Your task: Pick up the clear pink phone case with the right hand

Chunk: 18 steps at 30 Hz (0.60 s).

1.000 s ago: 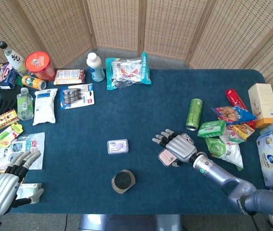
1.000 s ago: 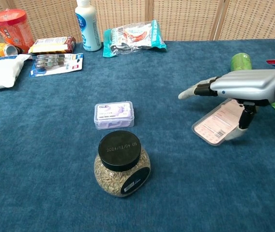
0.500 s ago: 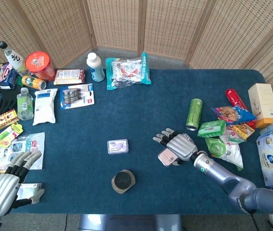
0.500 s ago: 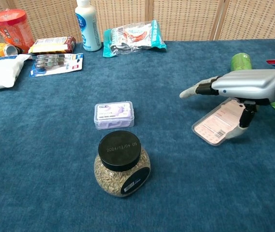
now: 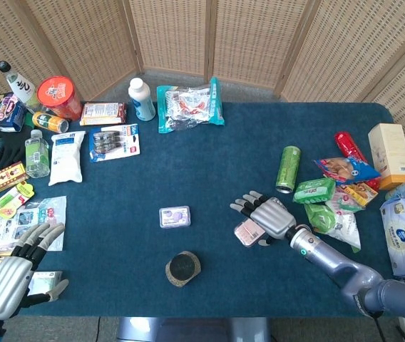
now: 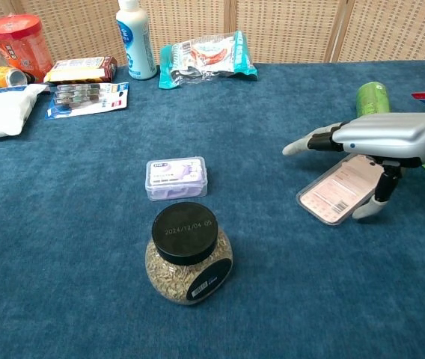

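Head view: the clear pink phone case [image 5: 247, 231] lies flat on the blue table [image 5: 209, 153], right of centre and toward the front edge. The right hand [image 5: 267, 216] is positioned above the case's right part, palm down, fingers extended and spread toward the left. Whether any finger touches the case cannot be determined from this view. The left hand [image 5: 13, 269] is at the front left corner, fingers spread apart and holding nothing. A small lavender box [image 5: 175, 216] lies near the table centre, and a round jar with a black lid [image 5: 183, 268] stands just in front of it. A green can [image 5: 287, 169] lies behind the right hand, nearer the right edge.

Chest view: the phone case [image 6: 339, 189] rests on the table surface [image 6: 85, 247] with its printed label facing up. The right hand [image 6: 373, 138] hovers over the case's right half; the fingers [image 6: 307, 142] project left, clear of the case, while the thumb [image 6: 381, 196] points down at the case's right front edge, its tip close to or on the cloth. The case is not gripped. The lavender box [image 6: 176, 177] and the jar [image 6: 188, 253] are well apart from the case, to its left.
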Each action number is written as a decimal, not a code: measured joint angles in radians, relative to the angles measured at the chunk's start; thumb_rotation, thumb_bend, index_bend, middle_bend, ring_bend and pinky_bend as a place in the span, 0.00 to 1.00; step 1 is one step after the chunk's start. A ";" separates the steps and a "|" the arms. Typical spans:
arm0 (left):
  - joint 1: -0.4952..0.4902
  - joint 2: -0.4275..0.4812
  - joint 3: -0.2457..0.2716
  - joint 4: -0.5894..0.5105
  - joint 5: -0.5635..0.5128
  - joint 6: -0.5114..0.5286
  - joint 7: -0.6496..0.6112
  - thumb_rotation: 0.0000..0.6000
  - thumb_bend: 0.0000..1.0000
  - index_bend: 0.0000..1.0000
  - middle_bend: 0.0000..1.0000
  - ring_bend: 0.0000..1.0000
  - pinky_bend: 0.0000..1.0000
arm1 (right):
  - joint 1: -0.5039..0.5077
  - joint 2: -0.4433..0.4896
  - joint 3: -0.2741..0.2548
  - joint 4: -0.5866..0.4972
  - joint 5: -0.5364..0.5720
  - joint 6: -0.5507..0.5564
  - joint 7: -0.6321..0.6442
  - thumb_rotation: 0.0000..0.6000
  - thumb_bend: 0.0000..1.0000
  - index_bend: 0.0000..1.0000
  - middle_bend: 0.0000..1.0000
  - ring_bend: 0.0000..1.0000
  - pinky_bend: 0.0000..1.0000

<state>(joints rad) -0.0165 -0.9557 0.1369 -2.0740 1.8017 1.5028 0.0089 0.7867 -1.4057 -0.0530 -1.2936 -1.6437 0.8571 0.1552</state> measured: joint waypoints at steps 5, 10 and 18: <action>0.004 -0.001 0.001 0.004 -0.003 0.003 -0.002 1.00 0.29 0.00 0.13 0.00 0.00 | 0.019 -0.020 -0.002 0.019 -0.005 -0.019 0.015 1.00 0.13 0.00 0.13 0.00 0.00; 0.008 -0.001 0.000 0.012 -0.008 0.011 -0.011 1.00 0.29 0.00 0.13 0.00 0.00 | 0.036 -0.033 0.004 0.029 -0.003 -0.033 0.023 1.00 0.14 0.00 0.17 0.00 0.00; 0.011 0.001 0.000 0.025 -0.011 0.017 -0.026 1.00 0.30 0.00 0.13 0.00 0.00 | 0.054 -0.046 0.014 0.032 0.011 -0.049 0.022 1.00 0.14 0.07 0.24 0.02 0.00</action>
<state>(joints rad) -0.0051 -0.9548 0.1370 -2.0494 1.7903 1.5194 -0.0170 0.8405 -1.4516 -0.0389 -1.2621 -1.6325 0.8082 0.1774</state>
